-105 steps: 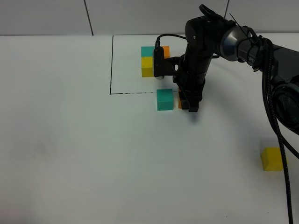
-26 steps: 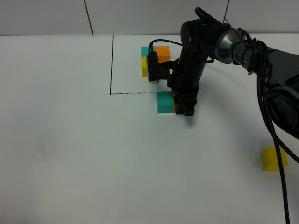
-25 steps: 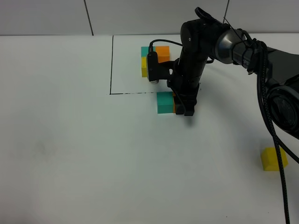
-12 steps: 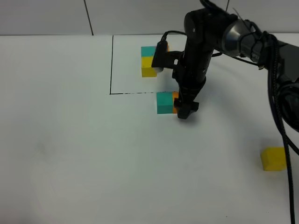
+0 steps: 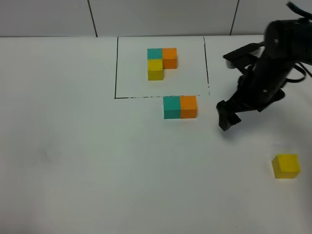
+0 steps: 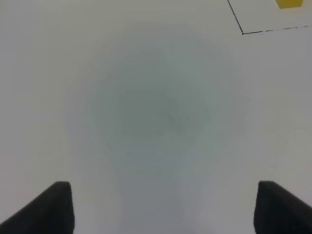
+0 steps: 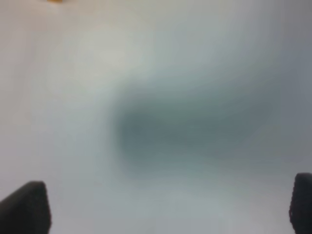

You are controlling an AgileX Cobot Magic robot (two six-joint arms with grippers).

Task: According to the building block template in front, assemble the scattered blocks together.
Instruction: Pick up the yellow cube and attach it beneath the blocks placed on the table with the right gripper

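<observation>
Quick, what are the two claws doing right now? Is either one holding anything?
Left gripper: open, holding nothing.
Right gripper: open, holding nothing.

Teal cube (image 5: 171,107), orange cube (image 5: 188,107), yellow cube (image 5: 285,165)

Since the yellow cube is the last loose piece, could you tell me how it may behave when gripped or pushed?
The yellow cube has flat faces and square edges, so it will probably not roll or tip. Its matte look suggests a grip will not slip much. On the smooth white table, an off-centre push may twist it.
</observation>
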